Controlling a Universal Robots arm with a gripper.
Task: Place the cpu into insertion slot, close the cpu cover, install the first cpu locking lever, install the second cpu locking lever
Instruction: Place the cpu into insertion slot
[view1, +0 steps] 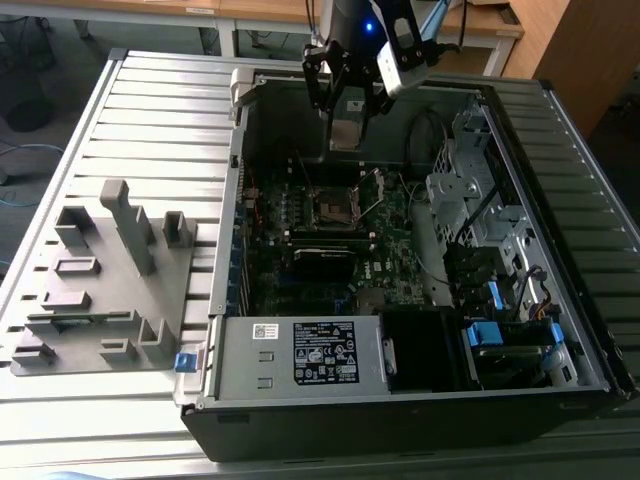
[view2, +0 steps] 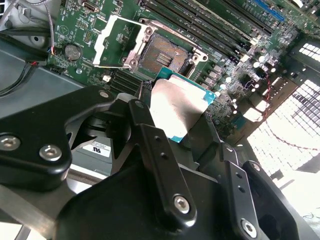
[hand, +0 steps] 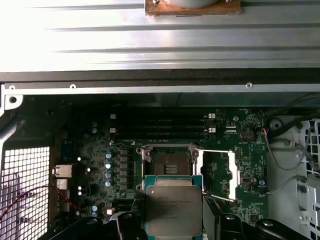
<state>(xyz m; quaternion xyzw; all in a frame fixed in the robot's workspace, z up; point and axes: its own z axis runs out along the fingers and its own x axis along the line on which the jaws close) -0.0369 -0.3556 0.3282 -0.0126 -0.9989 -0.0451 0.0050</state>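
While the gripper (view1: 345, 122) hangs over the open computer case (view1: 400, 400) in the exterior view, its jaws are pinching the cpu (view1: 345, 137) by its edges, flat face kept level, I'd guess so it can drop square into the socket. The insertion slot (view1: 330, 208) sits below on the board, well apart from the chip, and it looks bare.

In the second wrist view the black fingers (view2: 150, 135) clamp the chip on opposite sides, so the underside stays free. The cpu cover (view2: 114, 42) is flipped open beside the slot, leaving the dark middle exposed.

In the first wrist view the chip lines up close to the slot, just short of it, with the cover lying off to one side and a thin locking lever (hand: 216, 150) swung clear. Nothing seated yet, I reckon.
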